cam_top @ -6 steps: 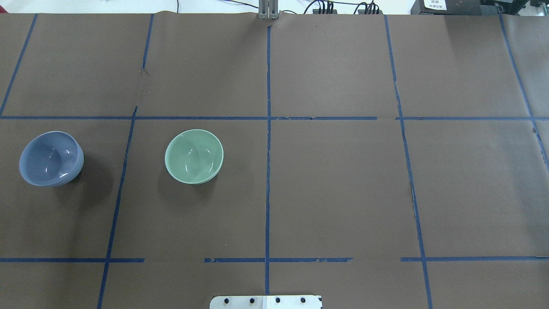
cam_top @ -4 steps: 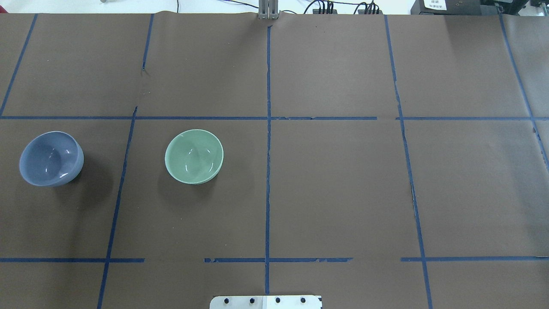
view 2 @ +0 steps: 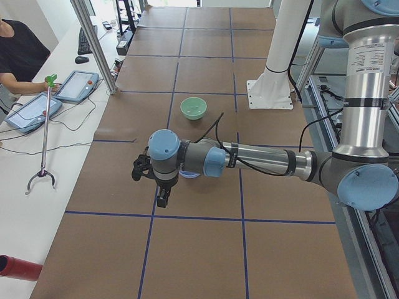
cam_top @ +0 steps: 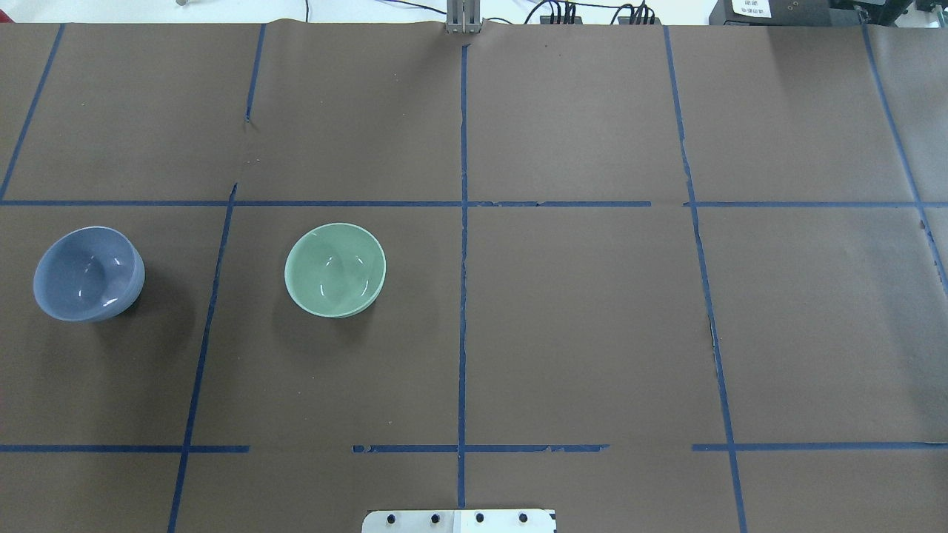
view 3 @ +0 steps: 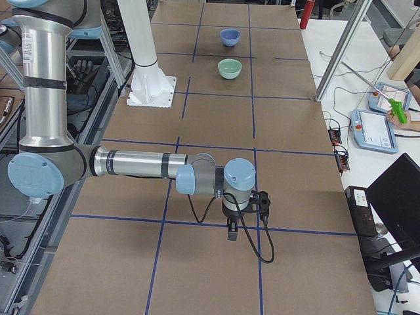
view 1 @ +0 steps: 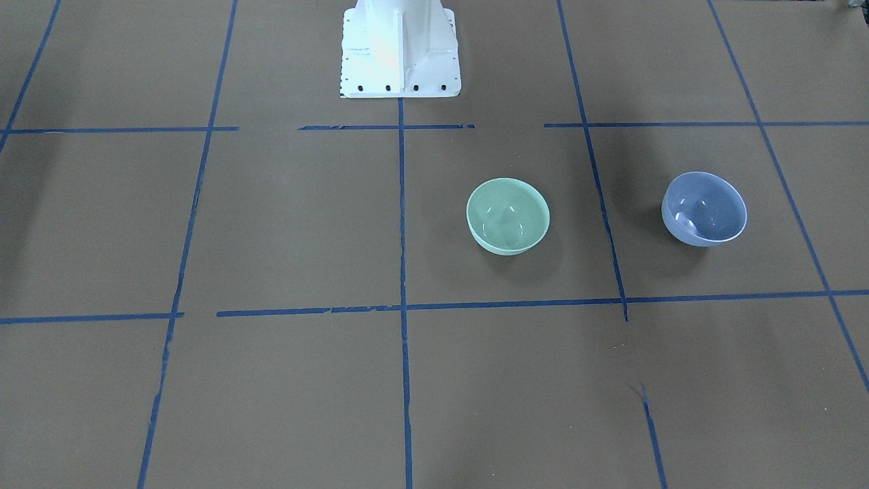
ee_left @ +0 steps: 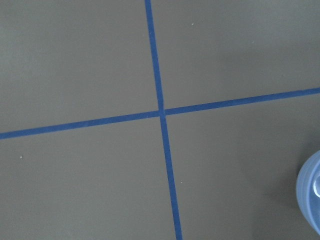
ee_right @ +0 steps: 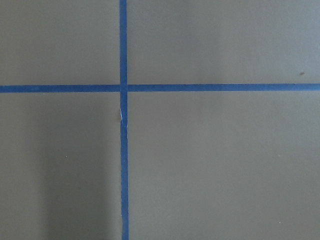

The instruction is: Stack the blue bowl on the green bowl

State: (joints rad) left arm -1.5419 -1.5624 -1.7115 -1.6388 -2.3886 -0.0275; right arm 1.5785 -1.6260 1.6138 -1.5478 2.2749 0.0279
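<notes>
The blue bowl [cam_top: 87, 273] stands upright at the table's left side and also shows in the front view [view 1: 704, 208]. The green bowl [cam_top: 335, 269] stands upright to its right, apart from it, also seen in the front view [view 1: 507, 215]. Both are empty. My left gripper [view 2: 161, 198] shows only in the exterior left view, pointing down near the blue bowl, which the arm mostly hides there. The left wrist view catches the blue bowl's rim [ee_left: 311, 197] at its right edge. My right gripper [view 3: 231, 231] shows only in the exterior right view, far from both bowls. I cannot tell whether either gripper is open or shut.
Brown paper with a blue tape grid covers the table [cam_top: 592, 311]. The white robot pedestal [view 1: 399, 47] stands at the near middle edge. An operator [view 2: 19, 56] with tablets and a grabber stick sits along the far side.
</notes>
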